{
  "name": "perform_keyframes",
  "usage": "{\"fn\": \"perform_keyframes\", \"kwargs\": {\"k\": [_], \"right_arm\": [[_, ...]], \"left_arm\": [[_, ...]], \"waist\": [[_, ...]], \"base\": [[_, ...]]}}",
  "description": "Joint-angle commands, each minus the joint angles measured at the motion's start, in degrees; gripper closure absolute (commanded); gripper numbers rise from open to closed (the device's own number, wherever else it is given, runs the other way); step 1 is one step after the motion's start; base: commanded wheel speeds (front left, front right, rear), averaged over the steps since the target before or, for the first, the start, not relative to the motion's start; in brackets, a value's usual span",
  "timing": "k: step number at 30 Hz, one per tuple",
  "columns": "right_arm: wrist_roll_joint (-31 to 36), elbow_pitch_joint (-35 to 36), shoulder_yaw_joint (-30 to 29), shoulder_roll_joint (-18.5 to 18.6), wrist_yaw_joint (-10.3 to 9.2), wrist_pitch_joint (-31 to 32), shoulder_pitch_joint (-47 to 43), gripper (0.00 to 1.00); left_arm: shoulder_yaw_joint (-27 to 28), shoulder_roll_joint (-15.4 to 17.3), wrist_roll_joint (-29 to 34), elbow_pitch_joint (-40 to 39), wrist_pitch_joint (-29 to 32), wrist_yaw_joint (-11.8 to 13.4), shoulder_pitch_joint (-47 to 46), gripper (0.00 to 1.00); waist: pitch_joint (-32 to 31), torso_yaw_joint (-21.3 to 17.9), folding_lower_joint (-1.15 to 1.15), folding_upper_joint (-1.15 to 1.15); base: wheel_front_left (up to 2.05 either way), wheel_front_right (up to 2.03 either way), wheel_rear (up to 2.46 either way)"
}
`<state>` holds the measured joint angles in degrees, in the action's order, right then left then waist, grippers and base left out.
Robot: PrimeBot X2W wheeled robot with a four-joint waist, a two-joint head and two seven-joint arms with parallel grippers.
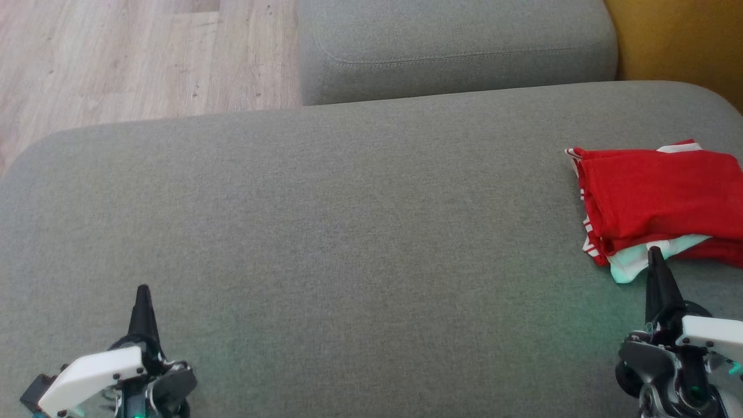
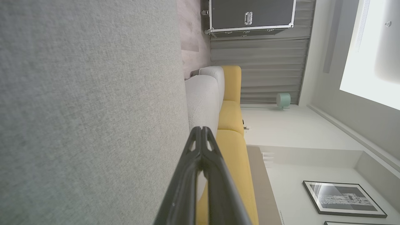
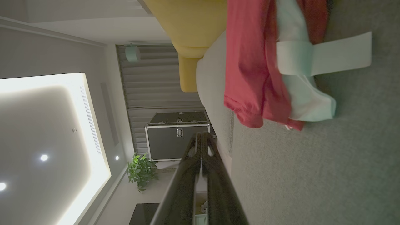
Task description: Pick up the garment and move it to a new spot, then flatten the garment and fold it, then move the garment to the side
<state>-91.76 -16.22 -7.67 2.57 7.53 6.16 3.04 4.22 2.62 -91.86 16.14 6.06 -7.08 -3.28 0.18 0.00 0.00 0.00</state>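
The place was a living room in a home. A broad grey upholstered seat (image 1: pixel 348 232) stood on a pale wood-plank floor (image 1: pixel 116 64), with a second grey cushion (image 1: pixel 453 46) just beyond it and a mustard-yellow sofa (image 2: pixel 231 115) alongside. Long grey curtains (image 2: pixel 268 62) covered the far wall. A framed black-and-white picture (image 2: pixel 342 198) hung on a white wall, and a leafy potted plant (image 3: pixel 140 170) stood beside a dark metal-edged case (image 3: pixel 178 139). The ceiling had a glowing recessed panel (image 3: pixel 47 118) and small round spotlights (image 3: pixel 44 157). A folded red-and-white garment (image 1: pixel 656 197) lay on the grey seat.
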Motion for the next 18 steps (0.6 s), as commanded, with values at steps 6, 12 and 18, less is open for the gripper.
{"fn": "perform_keyframes", "kwargs": {"k": [6, 12, 18], "right_arm": [[-0.4, 2.2, 1.2, 0.3, -0.04, 0.3, 3.1, 1.00], [-0.4, 2.2, 1.2, 0.3, -0.04, 0.3, 3.1, 1.00], [-0.4, 2.2, 1.2, 0.3, -0.04, 0.3, 3.1, 1.00]], "left_arm": [[2.3, 0.3, -0.3, -2.1, 0.4, -0.4, -2.9, 1.00], [2.3, 0.3, -0.3, -2.1, 0.4, -0.4, -2.9, 1.00], [2.3, 0.3, -0.3, -2.1, 0.4, -0.4, -2.9, 1.00]], "waist": [[0.0, 0.0, 0.00, 0.00], [0.0, 0.0, 0.00, 0.00], [0.0, 0.0, 0.00, 0.00]], "base": [[0.00, 0.00, 0.00], [0.00, 0.00, 0.00], [0.00, 0.00, 0.00]]}}
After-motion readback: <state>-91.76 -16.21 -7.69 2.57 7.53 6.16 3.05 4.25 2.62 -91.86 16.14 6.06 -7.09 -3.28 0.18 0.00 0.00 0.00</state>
